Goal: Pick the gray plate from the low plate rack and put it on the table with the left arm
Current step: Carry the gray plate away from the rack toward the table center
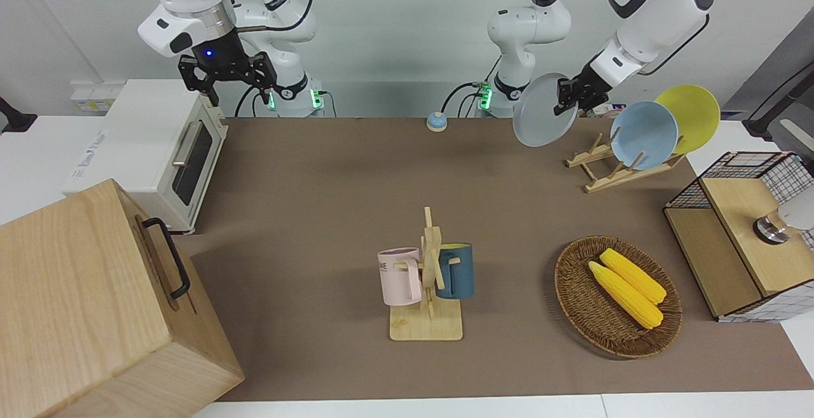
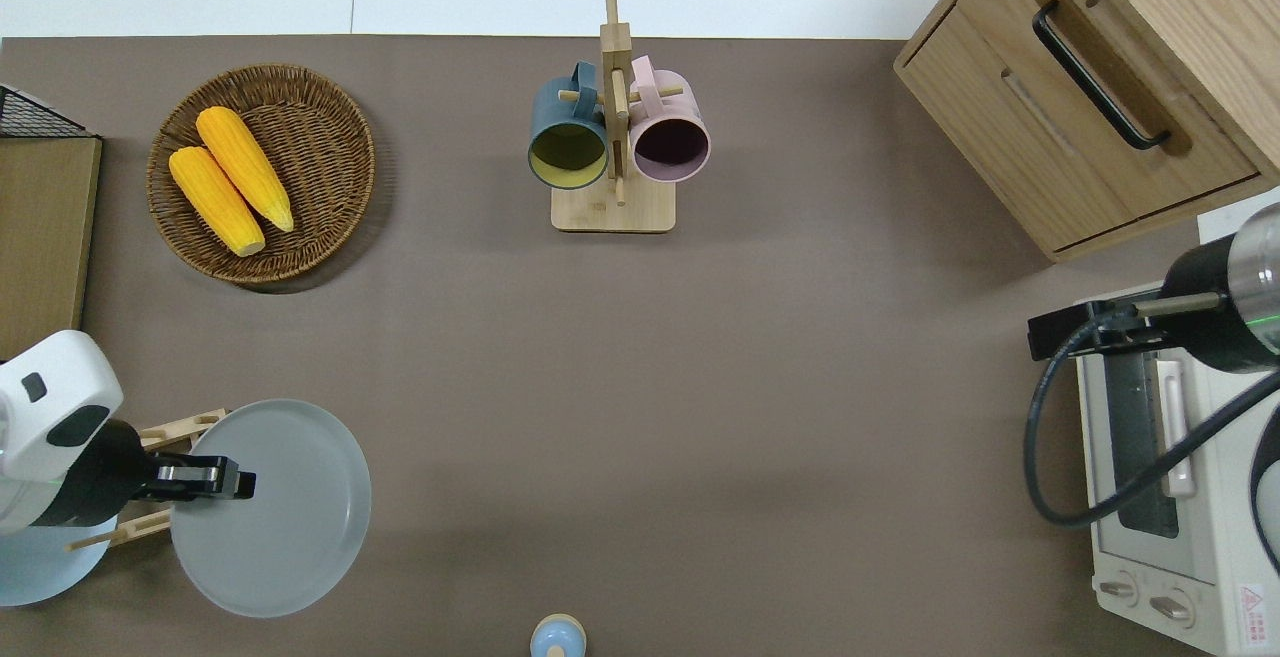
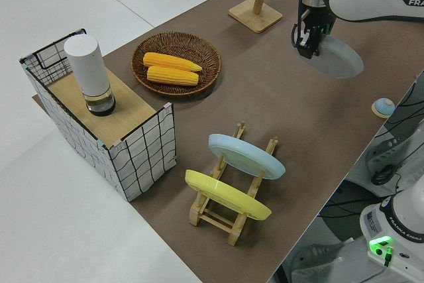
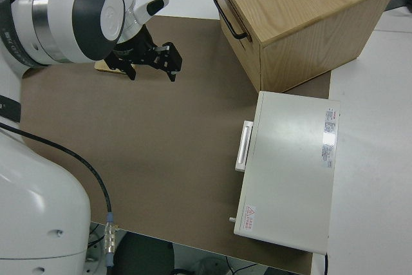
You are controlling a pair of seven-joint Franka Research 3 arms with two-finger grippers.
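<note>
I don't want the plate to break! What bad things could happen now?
The left gripper pinches the round light-gray plate only at its rim, up in the air and tilted, so it might slip and fall onto the brown table.

The low light-wood plate rack with the light-blue plate and the yellow plate stands close by, so a careless swing might knock it.

The right arm is parked.
</note>
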